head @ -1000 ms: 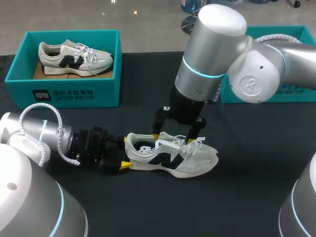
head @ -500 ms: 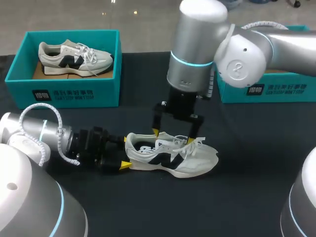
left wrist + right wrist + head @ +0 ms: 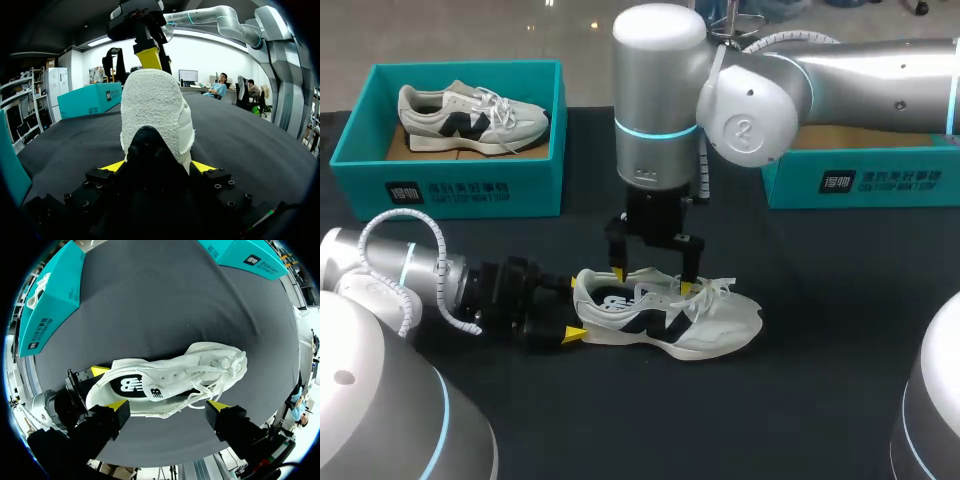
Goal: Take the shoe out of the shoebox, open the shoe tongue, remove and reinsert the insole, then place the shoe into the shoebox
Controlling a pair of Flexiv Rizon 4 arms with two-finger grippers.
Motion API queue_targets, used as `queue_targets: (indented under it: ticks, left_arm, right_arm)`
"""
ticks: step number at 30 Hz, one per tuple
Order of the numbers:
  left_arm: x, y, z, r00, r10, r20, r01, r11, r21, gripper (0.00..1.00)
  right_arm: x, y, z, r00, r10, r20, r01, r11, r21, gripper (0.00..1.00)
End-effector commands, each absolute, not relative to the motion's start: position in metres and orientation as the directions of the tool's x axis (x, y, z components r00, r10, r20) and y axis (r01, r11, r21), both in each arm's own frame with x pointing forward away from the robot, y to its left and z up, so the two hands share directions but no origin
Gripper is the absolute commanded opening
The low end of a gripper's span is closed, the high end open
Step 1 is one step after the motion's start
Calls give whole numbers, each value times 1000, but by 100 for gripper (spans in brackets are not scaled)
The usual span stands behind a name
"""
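Right hand [image 3: 651, 281] has shifted toward the teal shoebox [image 3: 460, 190], now spread over the white sneaker [image 3: 690, 325] standing on the bench [image 3: 820, 300] off that shoebox's front right corner, heel pinched by left hand [image 3: 574, 308]; looks light, soft upper, floppy tongue, so probably pinch the tongue tip, not laces.

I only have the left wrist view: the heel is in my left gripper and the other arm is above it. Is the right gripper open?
Observer: Yes. The right gripper is open, its fingers spread along the length of the shoe, over the opening and laces.
Operator: Is the insole in?
Observer: Yes, a dark insole lies inside.
Operator: Any other shoe on the table?
Observer: A second shoe lies in the left shoebox.
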State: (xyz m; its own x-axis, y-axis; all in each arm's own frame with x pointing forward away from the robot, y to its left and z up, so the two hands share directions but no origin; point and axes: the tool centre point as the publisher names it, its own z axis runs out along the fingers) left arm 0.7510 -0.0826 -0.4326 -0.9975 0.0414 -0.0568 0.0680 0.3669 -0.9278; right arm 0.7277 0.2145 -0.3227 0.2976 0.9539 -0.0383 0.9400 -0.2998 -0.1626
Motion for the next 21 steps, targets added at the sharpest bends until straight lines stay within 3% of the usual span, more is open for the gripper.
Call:
queue_targets:
  ticks: [1, 21]
  left_arm:
    - [748, -84, -437, -998, 42, -57, 68, 369, -927, 0]
    - [748, -84, -437, -998, 42, -57, 68, 369, -927, 0]
  right_arm:
    - [726, 234, -329, 285, 935, -211, 940, -316, -131, 100]
    - [719, 224, -350, 258, 910, -325, 963, -271, 6, 100]
